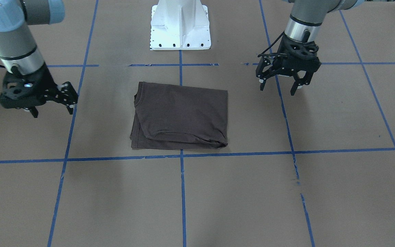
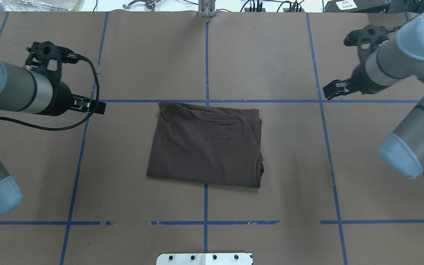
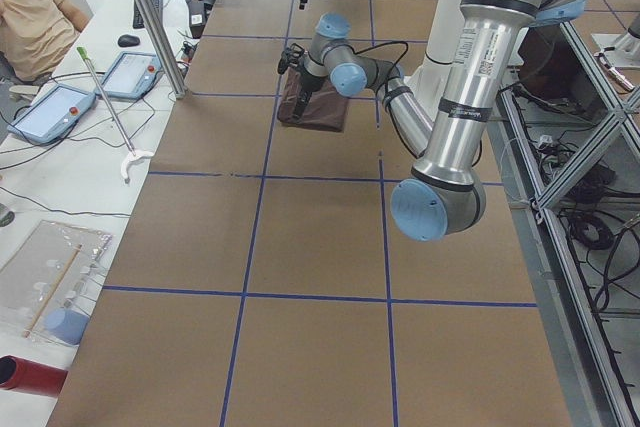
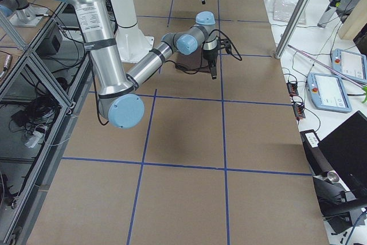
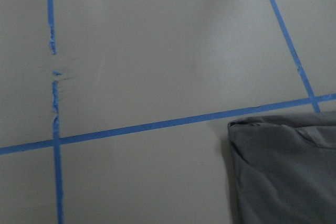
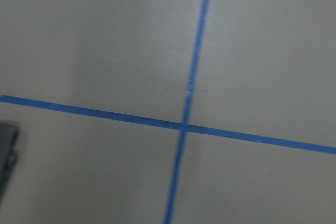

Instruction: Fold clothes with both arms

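Brown-grey T-shirt point(image 1: 180, 115) lies folded in a rough rectangle mid-worktop point(image 1: 321, 192), collar end toward the right gripper point(image 1: 51, 110). Soft, light and limp, so I'd expect the layers to slide and sag if lifted from one point. Better to pinch through all layers at two corners of one edge. Jaws of the left gripper point(image 1: 279, 87) are released and empty. Right looks released too, though the angle is poor. Both hang well apart from the cloth.

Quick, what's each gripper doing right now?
Left gripper: open, empty, clear of the T-shirt.
Right gripper: open, empty.
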Robot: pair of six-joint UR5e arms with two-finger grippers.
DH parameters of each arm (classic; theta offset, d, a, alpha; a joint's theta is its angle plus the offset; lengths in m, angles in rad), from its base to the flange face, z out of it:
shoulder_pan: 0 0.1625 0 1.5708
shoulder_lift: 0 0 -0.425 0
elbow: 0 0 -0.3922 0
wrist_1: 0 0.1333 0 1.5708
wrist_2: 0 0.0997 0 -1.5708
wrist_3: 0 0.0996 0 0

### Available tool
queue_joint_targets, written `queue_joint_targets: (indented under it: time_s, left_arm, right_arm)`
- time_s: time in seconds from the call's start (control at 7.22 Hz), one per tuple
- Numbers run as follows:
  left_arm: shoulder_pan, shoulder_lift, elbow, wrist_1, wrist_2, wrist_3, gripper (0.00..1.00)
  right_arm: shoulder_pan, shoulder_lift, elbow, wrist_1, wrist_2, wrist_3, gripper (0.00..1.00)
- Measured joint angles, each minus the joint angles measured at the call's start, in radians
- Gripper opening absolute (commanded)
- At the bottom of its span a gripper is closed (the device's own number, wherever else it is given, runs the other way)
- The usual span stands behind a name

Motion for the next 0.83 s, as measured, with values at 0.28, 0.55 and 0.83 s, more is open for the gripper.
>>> queue_joint_targets:
  time_s: [0.28, 0.55, 0.83]
  left_arm:
    - [-0.166, 0.127, -0.023, -0.005, -0.102, 0.26, 1.0]
    - [-0.398, 0.232, 0.009, -0.003, -0.242, 0.482, 1.0]
    - [-0.529, 0.294, 0.087, -0.003, -0.302, 0.536, 1.0]
  right_arm:
    - [0.199, -0.166, 0.01, -0.008, 0.109, -0.314, 1.0]
    - [0.336, -0.309, 0.0, -0.008, 0.178, -0.447, 1.0]
    - [0.404, -0.386, -0.036, -0.005, 0.218, -0.468, 1.0]
